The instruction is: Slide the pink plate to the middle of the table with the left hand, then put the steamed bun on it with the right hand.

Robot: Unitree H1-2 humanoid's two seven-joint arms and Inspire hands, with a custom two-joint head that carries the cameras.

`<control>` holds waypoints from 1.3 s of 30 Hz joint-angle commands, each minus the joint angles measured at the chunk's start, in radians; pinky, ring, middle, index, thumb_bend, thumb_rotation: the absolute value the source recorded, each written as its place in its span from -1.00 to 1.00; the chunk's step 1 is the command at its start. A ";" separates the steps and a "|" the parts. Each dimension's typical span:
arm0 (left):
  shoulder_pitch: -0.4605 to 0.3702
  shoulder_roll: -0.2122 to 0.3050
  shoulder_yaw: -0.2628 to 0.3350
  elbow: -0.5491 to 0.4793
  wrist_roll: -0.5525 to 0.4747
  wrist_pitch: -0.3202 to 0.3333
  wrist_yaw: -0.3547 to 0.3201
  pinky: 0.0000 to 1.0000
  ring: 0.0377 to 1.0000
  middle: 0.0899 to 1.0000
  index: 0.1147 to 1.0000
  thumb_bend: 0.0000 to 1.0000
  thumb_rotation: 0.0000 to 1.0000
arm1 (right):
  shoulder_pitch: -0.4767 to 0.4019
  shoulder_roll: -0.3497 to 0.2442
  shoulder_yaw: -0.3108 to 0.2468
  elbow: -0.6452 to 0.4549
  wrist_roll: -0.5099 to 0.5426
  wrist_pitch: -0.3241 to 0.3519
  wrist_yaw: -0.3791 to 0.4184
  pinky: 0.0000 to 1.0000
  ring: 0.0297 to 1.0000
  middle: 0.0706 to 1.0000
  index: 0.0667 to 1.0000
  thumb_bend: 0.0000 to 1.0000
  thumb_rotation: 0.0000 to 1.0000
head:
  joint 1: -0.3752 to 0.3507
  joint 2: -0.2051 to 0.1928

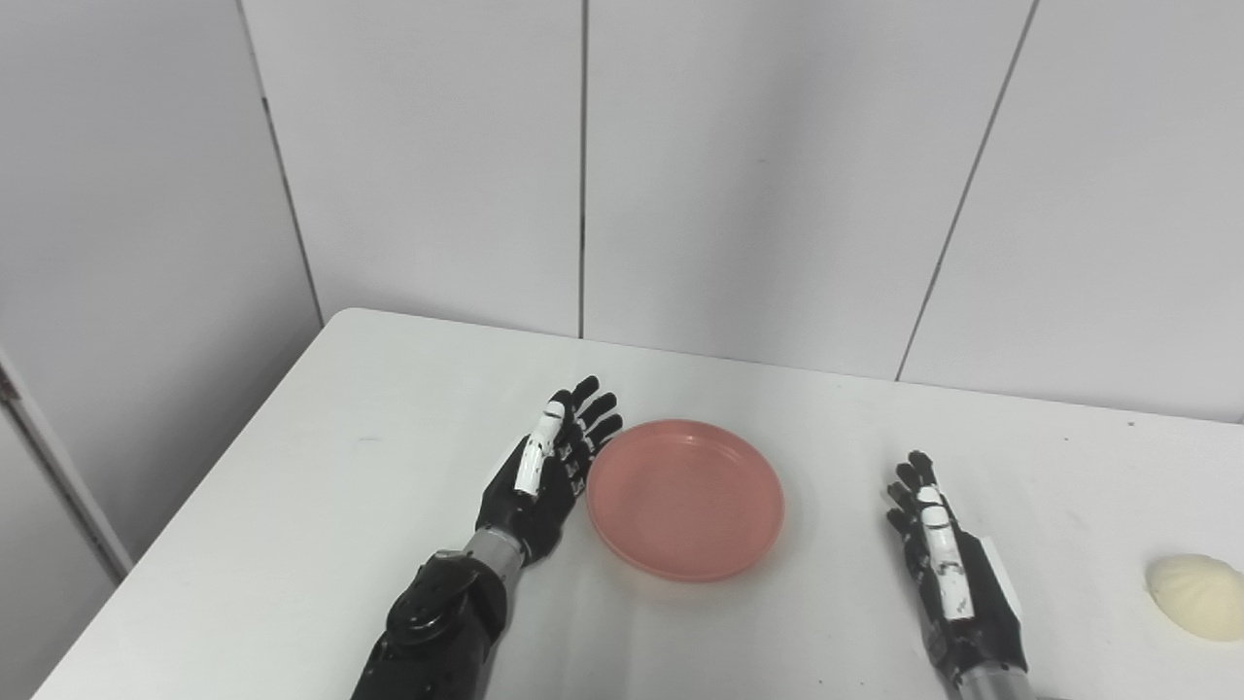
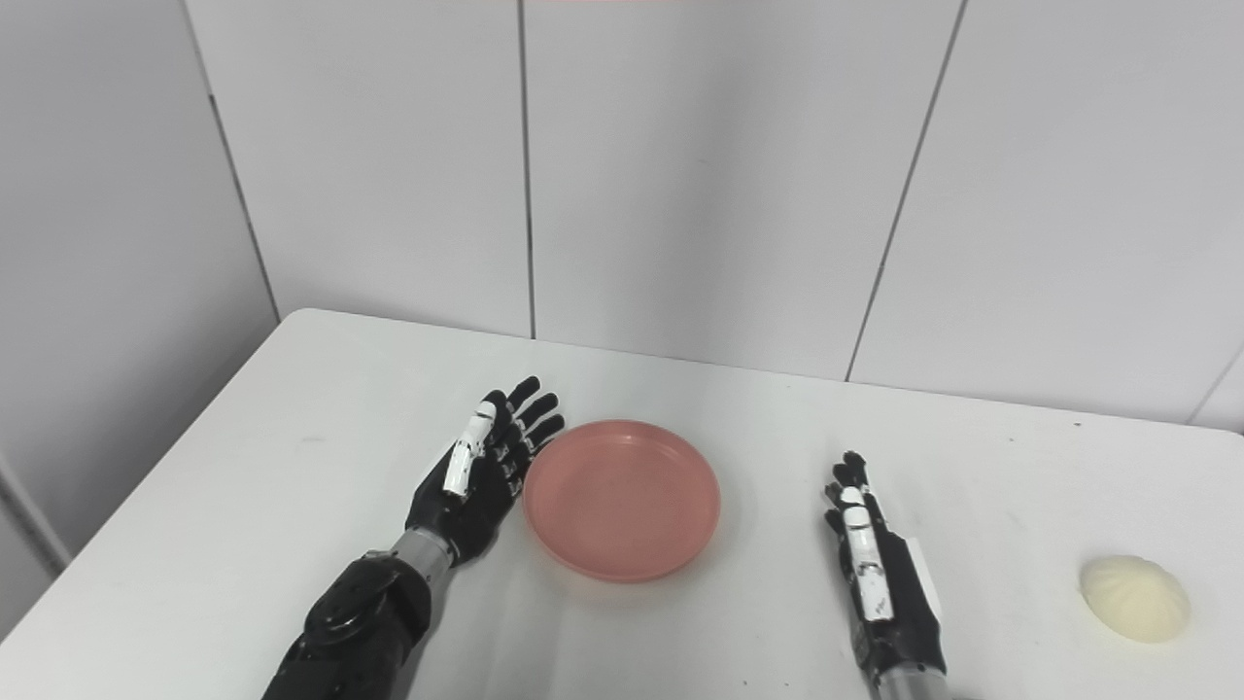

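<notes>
The left robot hand lay spread against the plate mid-desk; the right robot hand was released, the bun by the desk's right edge.

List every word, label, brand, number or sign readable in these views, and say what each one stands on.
None: no readable text shows in either view.
The pink plate is plain, with no print.
The steamed bun bears only moulded ridges.
The left robot hand and right robot hand have white panels, no lettering.
The table and wall panels carry no signs or labels.
</notes>
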 commanded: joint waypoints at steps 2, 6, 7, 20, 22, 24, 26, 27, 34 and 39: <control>0.040 -0.009 -0.027 0.042 -0.013 0.086 -0.045 0.94 0.90 0.91 0.90 -0.25 1.00 | 0.039 0.029 0.012 0.092 0.000 -0.017 0.006 1.00 1.00 1.00 1.00 -0.58 1.00 | -0.030 0.004; 0.051 -0.019 -0.039 0.057 -0.028 0.077 -0.084 0.90 0.89 0.90 0.88 -0.23 1.00 | 0.034 0.035 0.014 0.109 -0.012 -0.029 -0.001 1.00 0.99 0.99 1.00 -0.58 1.00 | -0.055 0.005; 0.054 -0.020 -0.044 0.058 -0.028 0.073 -0.092 0.90 0.89 0.90 0.88 -0.23 1.00 | 0.033 0.038 0.013 0.110 -0.014 -0.027 -0.004 1.00 0.99 0.99 1.00 -0.58 1.00 | -0.064 0.006; 0.060 -0.029 -0.043 0.122 -0.022 0.045 -0.127 0.92 0.89 0.89 0.89 -0.16 1.00 | 0.029 0.048 0.012 0.116 -0.027 -0.026 -0.007 1.00 1.00 1.00 1.00 -0.58 1.00 | -0.098 0.008; 0.056 -0.026 -0.037 0.148 -0.021 0.028 -0.132 0.92 0.90 0.90 0.90 -0.16 1.00 | 0.029 0.050 0.011 0.112 -0.030 -0.018 -0.012 1.00 0.99 1.00 1.00 -0.58 1.00 | -0.111 0.008; 0.050 -0.026 -0.028 0.176 -0.022 0.007 -0.132 0.92 0.90 0.90 0.89 -0.17 1.00 | 0.026 0.051 0.006 0.114 -0.025 -0.014 -0.013 1.00 0.99 1.00 1.00 -0.58 1.00 | -0.121 0.009; 0.045 -0.027 -0.020 0.194 -0.022 -0.006 -0.131 0.93 0.91 0.91 0.90 -0.17 1.00 | 0.023 0.049 0.003 0.120 -0.022 -0.017 -0.010 1.00 0.99 1.00 1.00 -0.58 1.00 | -0.128 0.006; 0.042 -0.029 -0.015 0.209 -0.018 -0.023 -0.124 0.94 0.92 0.92 0.90 -0.17 1.00 | 0.020 0.046 0.001 0.125 -0.028 -0.026 -0.014 1.00 0.99 1.00 1.00 -0.58 1.00 | -0.140 0.001; 0.029 -0.026 0.014 0.297 -0.008 -0.100 -0.111 0.93 0.90 0.91 0.88 -0.16 1.00 | -0.003 0.025 -0.009 0.150 -0.088 -0.117 -0.066 0.98 0.96 0.99 1.00 -0.41 1.00 | -0.174 -0.011; 0.011 -0.018 0.035 0.355 -0.020 -0.126 -0.118 0.92 0.88 0.90 0.87 -0.16 1.00 | -0.019 -0.010 -0.006 0.120 -0.166 -0.183 -0.115 0.82 0.84 0.96 1.00 0.09 1.00 | -0.228 -0.034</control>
